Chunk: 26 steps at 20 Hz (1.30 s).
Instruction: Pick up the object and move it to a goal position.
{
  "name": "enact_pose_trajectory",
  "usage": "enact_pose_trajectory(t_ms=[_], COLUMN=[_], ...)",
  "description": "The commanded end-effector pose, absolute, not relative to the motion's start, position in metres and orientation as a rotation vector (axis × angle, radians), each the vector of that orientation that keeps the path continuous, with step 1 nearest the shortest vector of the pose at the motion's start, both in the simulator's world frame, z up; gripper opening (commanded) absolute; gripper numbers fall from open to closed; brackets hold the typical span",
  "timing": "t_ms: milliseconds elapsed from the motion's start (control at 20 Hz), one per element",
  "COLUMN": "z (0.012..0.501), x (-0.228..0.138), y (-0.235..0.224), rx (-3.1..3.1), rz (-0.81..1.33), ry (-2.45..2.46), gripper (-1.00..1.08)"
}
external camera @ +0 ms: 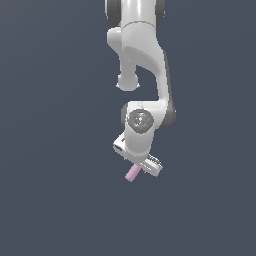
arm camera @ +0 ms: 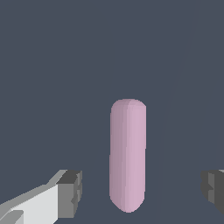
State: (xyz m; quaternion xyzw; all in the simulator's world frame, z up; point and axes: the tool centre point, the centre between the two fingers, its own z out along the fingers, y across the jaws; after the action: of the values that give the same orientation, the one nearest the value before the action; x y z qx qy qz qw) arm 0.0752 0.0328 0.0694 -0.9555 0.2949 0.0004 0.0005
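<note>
The object is a pale pink capsule-like stick (arm camera: 127,155). In the wrist view it lies lengthwise between my two dark fingertips (arm camera: 71,192), with a gap on each side, so neither pad touches it. My gripper (arm camera: 142,191) is open around it. In the exterior view my white gripper (external camera: 140,167) hangs below the arm, and one end of the pink stick (external camera: 131,174) pokes out from under it toward the exterior view's left. The rest of the stick is hidden by the hand there.
The plain dark grey-blue ground (external camera: 55,200) fills both views. The white arm (external camera: 142,60) comes down from the top of the exterior view. No goal marker shows.
</note>
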Motion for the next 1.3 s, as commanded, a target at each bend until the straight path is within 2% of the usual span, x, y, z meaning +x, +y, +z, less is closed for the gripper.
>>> enact_pose_trajectory(t_ms=[0, 350, 800, 1100, 1150, 1250], z=[0.066, 0.062, 0.021, 0.015, 0.015, 0.015], x=[0.077, 0.077, 0.076, 0.077, 0.077, 0.077], y=[0.034, 0.034, 0.034, 0.034, 0.034, 0.034], rx=[-2.994, -2.993, -2.991, -2.991, -2.991, -2.991], rz=[0.0, 0.001, 0.0, 0.0, 0.0, 0.0], ry=[0.951, 0.953, 0.96, 0.96, 0.96, 0.96], gripper=[1.0, 1.0, 1.0, 1.0, -1.0, -1.0])
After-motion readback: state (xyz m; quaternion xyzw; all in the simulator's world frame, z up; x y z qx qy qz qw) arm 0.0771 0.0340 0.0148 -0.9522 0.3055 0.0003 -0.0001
